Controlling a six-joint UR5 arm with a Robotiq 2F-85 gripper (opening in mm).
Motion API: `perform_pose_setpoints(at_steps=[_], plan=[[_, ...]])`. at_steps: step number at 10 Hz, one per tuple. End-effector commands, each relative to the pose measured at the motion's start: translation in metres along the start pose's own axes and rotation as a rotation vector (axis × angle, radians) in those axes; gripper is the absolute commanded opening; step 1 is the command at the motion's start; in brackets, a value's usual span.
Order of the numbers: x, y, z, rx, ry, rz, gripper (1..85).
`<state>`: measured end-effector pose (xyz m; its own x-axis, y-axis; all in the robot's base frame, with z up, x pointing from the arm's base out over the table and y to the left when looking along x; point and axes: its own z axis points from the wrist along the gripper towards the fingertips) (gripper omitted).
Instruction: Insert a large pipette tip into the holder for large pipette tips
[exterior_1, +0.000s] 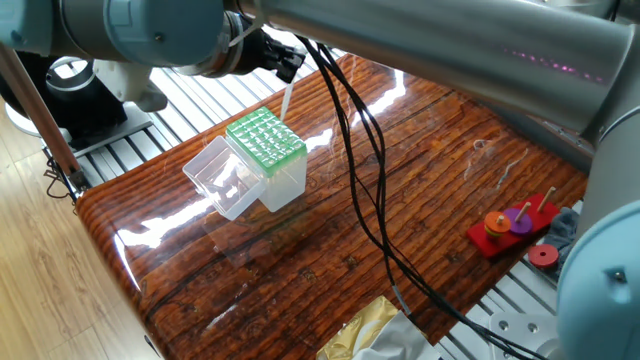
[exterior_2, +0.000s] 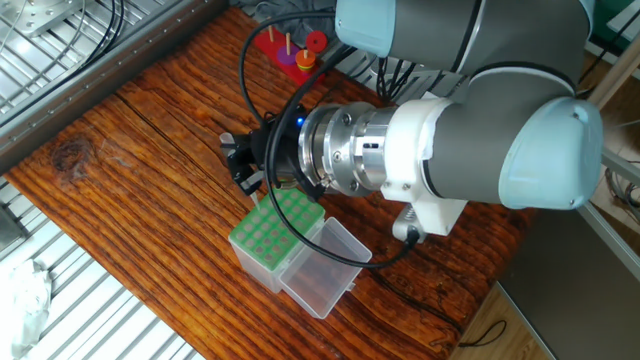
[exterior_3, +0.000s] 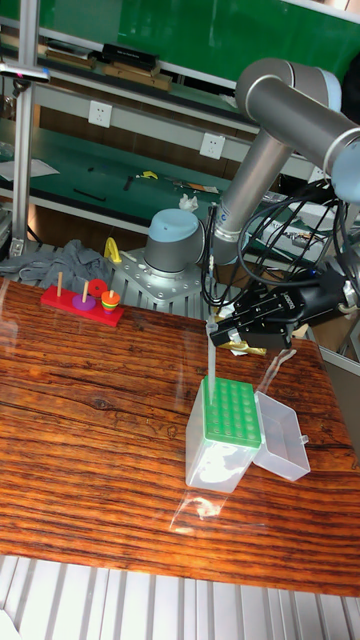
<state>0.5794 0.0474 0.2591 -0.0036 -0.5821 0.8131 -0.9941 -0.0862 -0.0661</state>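
Glossy reddish wood grain covers the table (exterior_1: 420, 190), with ribbed metal rails along its edges and a green-backed workbench behind it in the tall fixed view. Near the middle stands the holder for large pipette tips (exterior_3: 223, 434), a clear box with a green grid top, its hinged clear lid (exterior_3: 280, 433) flung open and lying beside it. The gripper (exterior_3: 215, 334) hovers just above the far edge of that green top, reaching in sideways from the arm (exterior_3: 290, 110). Its fingers pinch the upper end of the large pipette tip (exterior_3: 212, 360), which hangs roughly upright below them, slightly slanted in one fixed view (exterior_1: 284, 101). The pointed end comes down right at the grid's edge; whether it has entered a hole cannot be told. In the other fixed view the gripper (exterior_2: 243, 170) hides most of the tip. A red peg toy with coloured rings (exterior_3: 83, 300) sits well apart at the table's edge.
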Motion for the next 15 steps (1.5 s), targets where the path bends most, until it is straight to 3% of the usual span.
perform_pose_setpoints(at_steps=[1,4,9,11,13,15], plan=[[0.004,0.003,0.000,-0.010,0.014,-0.012,1.0],[0.014,0.005,0.000,-0.020,0.052,-0.048,1.0],[0.016,0.016,-0.001,-0.063,0.056,-0.027,1.0],[0.026,0.020,-0.004,-0.088,0.101,-0.031,1.0],[0.029,0.007,-0.025,-0.097,0.157,-0.032,1.0],[0.024,-0.002,-0.028,-0.092,0.185,-0.028,1.0]])
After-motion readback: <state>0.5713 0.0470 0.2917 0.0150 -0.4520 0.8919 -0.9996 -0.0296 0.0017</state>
